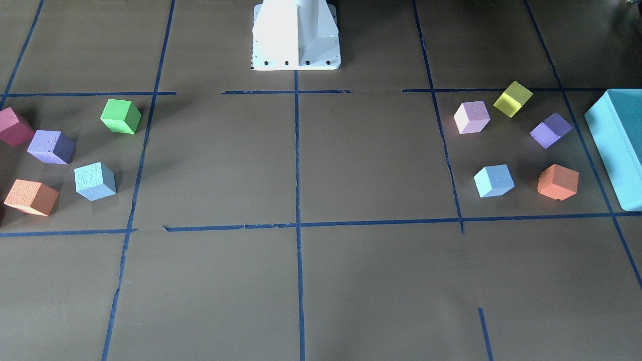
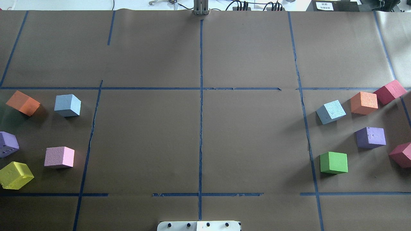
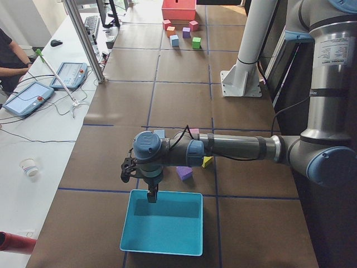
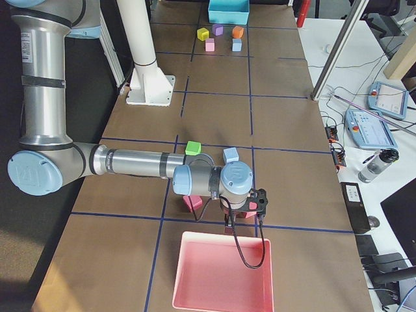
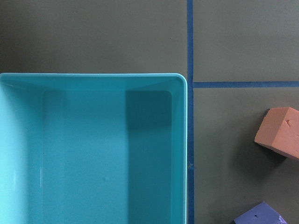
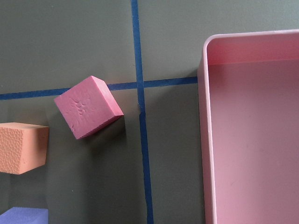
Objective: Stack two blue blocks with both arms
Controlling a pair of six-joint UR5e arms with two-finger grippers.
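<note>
One blue block [image 2: 67, 105] lies on the table's left side between an orange and a pink cube; it also shows in the front view [image 1: 494, 180]. The other blue block [image 2: 331, 111] lies on the right side beside an orange cube, and shows in the front view [image 1: 95, 181]. The left gripper [image 3: 152, 195] hangs over the rim of the teal tray [image 3: 162, 223]. The right gripper [image 4: 229, 223] hangs by the rim of the pink tray [image 4: 221, 273]. Both grippers show only in the side views, so I cannot tell whether they are open or shut.
On the left are orange [image 2: 23, 102], purple [image 2: 7, 144], pink [image 2: 59, 157] and yellow [image 2: 16, 175] cubes. On the right are orange [image 2: 363, 103], purple [image 2: 370, 137], green [image 2: 334, 162] and two red cubes [image 2: 389, 91]. The white pedestal [image 1: 296, 35] stands at mid-table.
</note>
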